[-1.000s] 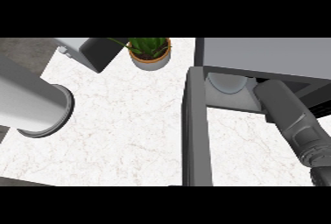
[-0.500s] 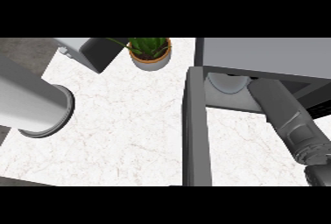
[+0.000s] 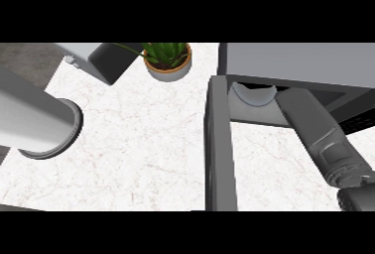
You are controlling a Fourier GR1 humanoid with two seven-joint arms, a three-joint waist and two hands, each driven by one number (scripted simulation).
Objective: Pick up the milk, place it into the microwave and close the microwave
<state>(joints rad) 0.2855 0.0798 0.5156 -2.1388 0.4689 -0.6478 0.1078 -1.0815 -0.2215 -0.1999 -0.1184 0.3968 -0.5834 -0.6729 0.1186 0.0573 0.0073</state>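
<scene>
1. Reaching into the microwave (image 3: pixel 293 62), your right forearm (image 3: pixel 319 134) hides the right hand, so you can't tell its grip state.
2. Pale shape just beside it inside looks like the turntable plate; the milk can't be made out.
3. Door (image 3: pixel 219 149) stands open: withdrawing and closing remain.

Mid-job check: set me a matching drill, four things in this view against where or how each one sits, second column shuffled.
1. potted plant
2. microwave door
3. right forearm
4. pale cylinder

A. open, seen edge-on
B. at the far side of the counter
C. at the view's left edge
D. extends into the microwave

Pairs: 1-B, 2-A, 3-D, 4-C.
</scene>
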